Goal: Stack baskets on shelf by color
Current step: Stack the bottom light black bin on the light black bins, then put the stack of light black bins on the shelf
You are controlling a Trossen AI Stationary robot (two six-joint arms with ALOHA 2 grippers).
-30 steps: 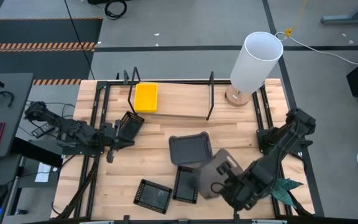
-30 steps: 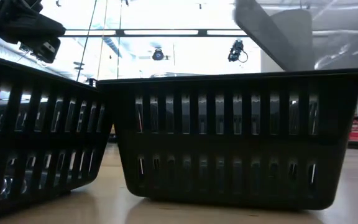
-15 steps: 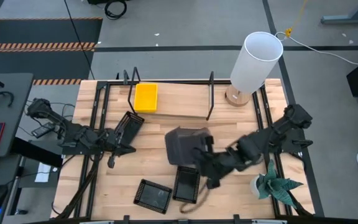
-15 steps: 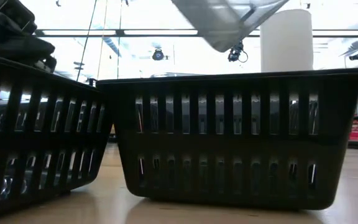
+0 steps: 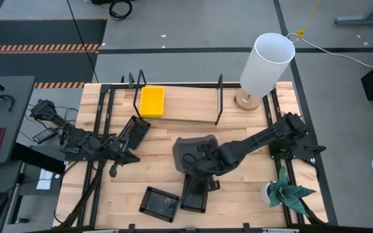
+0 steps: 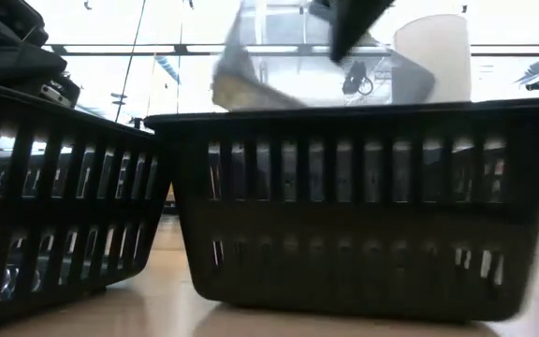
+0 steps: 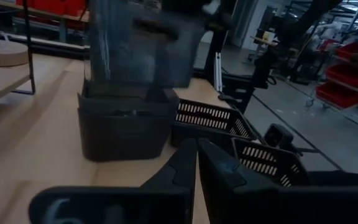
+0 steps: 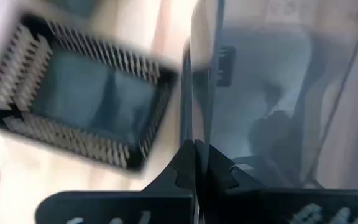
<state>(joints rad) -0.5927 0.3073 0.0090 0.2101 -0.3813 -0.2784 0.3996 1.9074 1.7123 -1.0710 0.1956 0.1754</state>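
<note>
One grey basket (image 7: 124, 124) sits flat on the table's middle. A second grey basket (image 7: 143, 53) hangs just above it, with my right gripper (image 5: 196, 165) shut on it; from above this basket (image 5: 196, 149) covers the lower one. A yellow basket (image 5: 152, 101) lies on the shelf (image 5: 186, 107) at the back. A black mesh basket (image 5: 135, 131) lies tilted at the shelf's near left corner. Just to its near-left, my left gripper (image 5: 120, 158) is shut on nothing. Two more black mesh baskets (image 5: 159, 204) (image 5: 195, 191) rest at the front. My right gripper pinches one side wall (image 8: 199, 106) of the upper grey basket between its two fingers, the wall standing edge-on between them. The fingers come steeply from above, slanting in from the table's right. The basket is lifted clear and tilted (image 6: 316, 65) over the lower grey basket.
A white lamp (image 5: 266, 65) stands at the back right corner and a small plant (image 5: 287, 194) at the front right. The shelf's black upright rods (image 5: 219, 100) rise at its left and right ends. Bare wood lies between the left gripper and the grey baskets.
My right gripper has carried the grey basket from the table's front right toward the left and far side, and now holds it over the other grey basket. My left gripper has drawn back from the tilted black mesh basket and sunk a little; that basket has stayed put.
</note>
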